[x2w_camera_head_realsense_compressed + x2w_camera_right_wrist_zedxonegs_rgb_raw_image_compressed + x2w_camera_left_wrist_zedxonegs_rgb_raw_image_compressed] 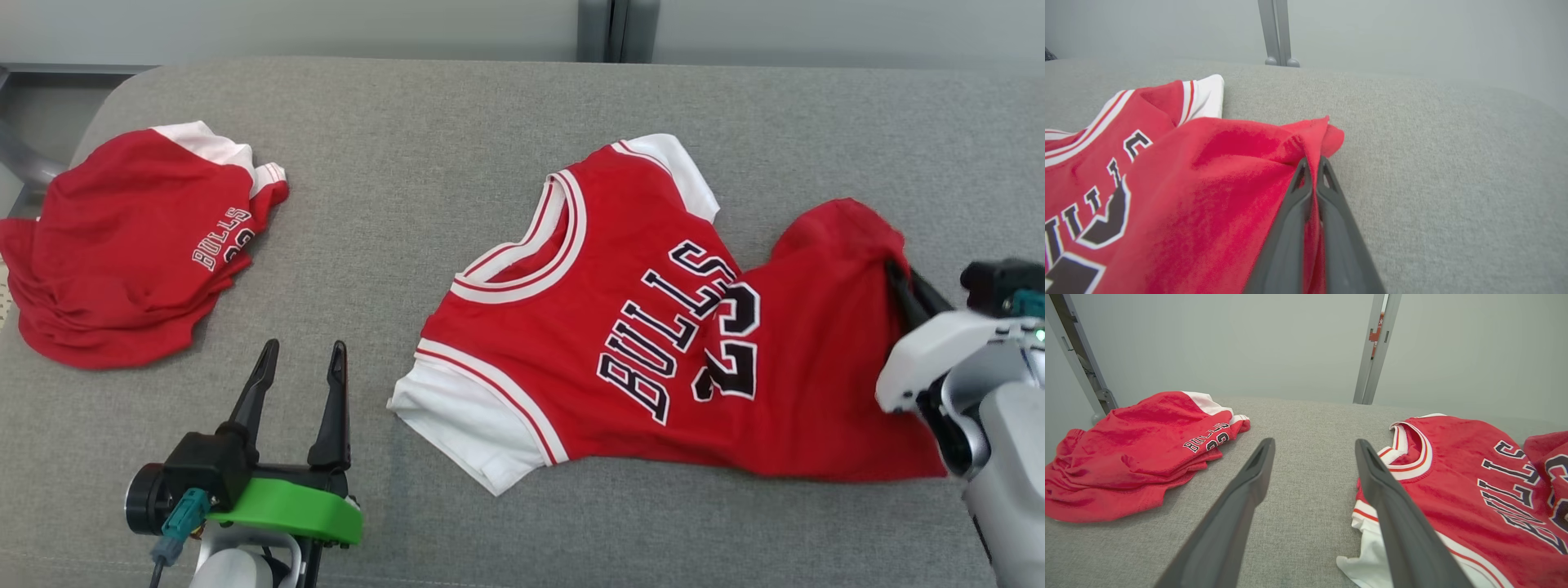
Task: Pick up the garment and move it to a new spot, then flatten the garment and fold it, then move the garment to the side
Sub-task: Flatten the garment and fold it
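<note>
The garment (645, 327), a red BULLS jersey with white sleeves, lies face up across the middle of the grey cushion, neck toward the upper left; its hem corner at the right is folded over and bunched. My right gripper (898, 273) is shut on that hem corner, and the right wrist view shows red cloth (1312, 175) pinched between the closed fingers. My left gripper (299, 359) stands open over bare cushion just left of the jersey's near white sleeve (1367, 555); nothing lies between its fingers (1249, 486).
A second red BULLS garment (131, 245) lies crumpled at the cushion's far left (1135, 449). Grey cushion (457, 147) stretches bare behind and right of the jersey. A wall with a metal post (1374, 347) stands behind.
</note>
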